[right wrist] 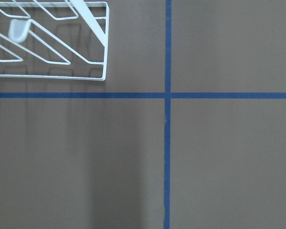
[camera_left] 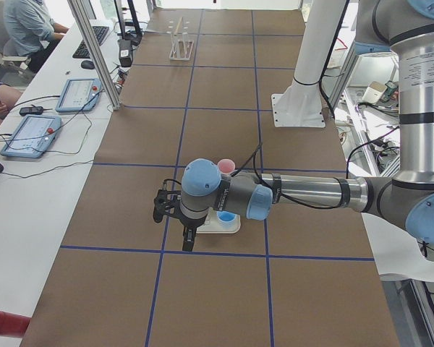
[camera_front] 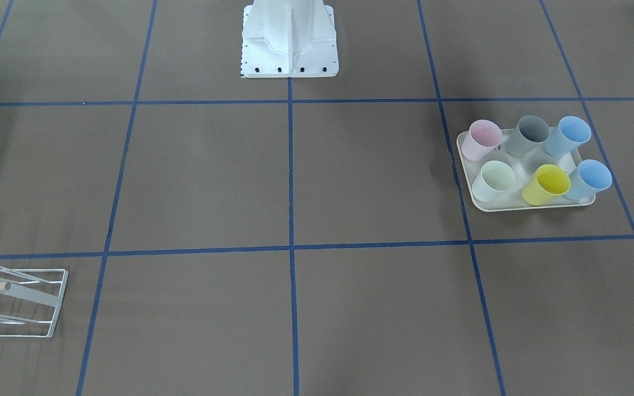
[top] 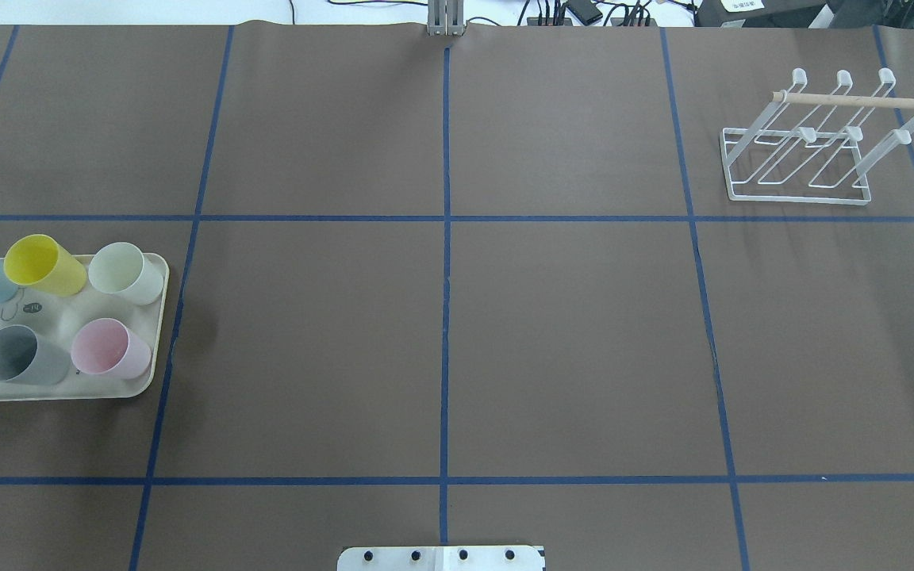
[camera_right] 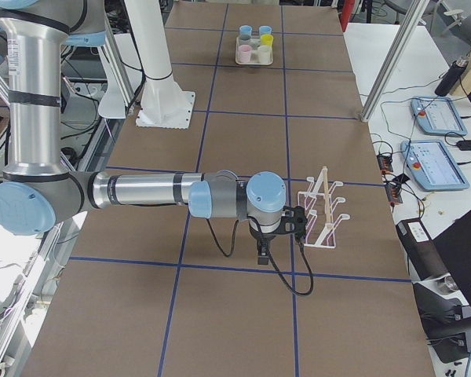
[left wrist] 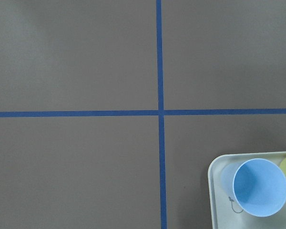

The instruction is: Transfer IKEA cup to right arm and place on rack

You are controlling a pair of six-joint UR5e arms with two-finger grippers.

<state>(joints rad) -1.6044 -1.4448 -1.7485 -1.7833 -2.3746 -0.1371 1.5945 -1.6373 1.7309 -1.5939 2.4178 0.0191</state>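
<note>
Black against the brown paper, the left tool (camera_left: 166, 208) hangs high over the tabletop (top: 568, 341), just beside the cream tray (left wrist: 214, 191). Only the side camera catches it, so I cannot tell whether its jaws stand apart or together. Its wrist camera looks straight down on a crossing of blue tape lines (left wrist: 159, 113). Only the tray's corner, one upright blue cup (left wrist: 260, 187) and the edge of the yellow one sit at the lower right of that view. From this I judge the tool to be off to one side of the tray, not yet above any cup.

The right tool (camera_right: 297, 221) is at the far end of the tabletop, close by the white wire rack (top: 800, 199). Its state cannot be read either, for the same reason.

Six cups (top: 68, 317) stand mouth-up on the tray: two blue, plus yellow, pale green, grey and pink. None rests on the prongs or the wooden dowel (top: 854, 100). The job appears to be at its opening step, the left arm's approach for the pick.

The next move calls for shifting the left tool over a single cup, probably the corner blue one, and lowering it squarely. The cups stand close together, so the fingers must find room without knocking a neighbour. The right tool will then need to leave the rack and meet the cup near the middle.
</note>
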